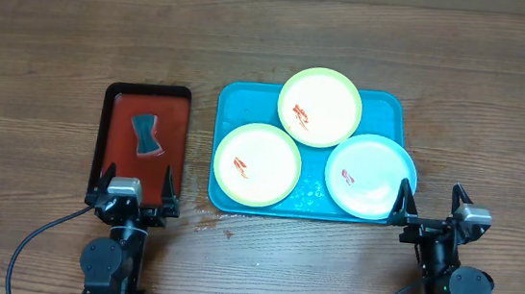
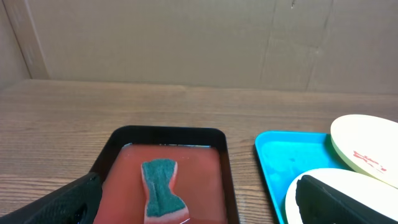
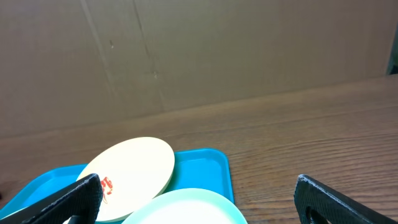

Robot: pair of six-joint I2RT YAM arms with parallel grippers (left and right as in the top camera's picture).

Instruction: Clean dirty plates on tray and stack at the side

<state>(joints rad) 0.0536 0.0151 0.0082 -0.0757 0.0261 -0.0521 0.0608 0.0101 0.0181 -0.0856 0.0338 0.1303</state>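
Overhead: one turquoise tray (image 1: 387,111) carries two yellow-green plates (image 1: 319,106) (image 1: 257,165) and one pale-blue plate (image 1: 370,176). One sponge (image 1: 147,134) lies in the red tray (image 1: 170,119), left. Left gripper (image 1: 136,181) and right gripper (image 1: 429,206): jaws apart, empty.

A turquoise-blue large tray (image 1: 233,101). The back plate (image 1: 319,107) and left plate (image 1: 257,165) are pale yellow-green, and the right plate (image 1: 370,177) is pale blue-white. All three have red-orange smears. The small tray (image 1: 102,141) is red with a black rim. Its sponge (image 1: 147,134) is teal-green with a pinkish edge. The table (image 1: 60,41) is brown with wood grain, and the wall (image 2: 186,37) is plain tan.
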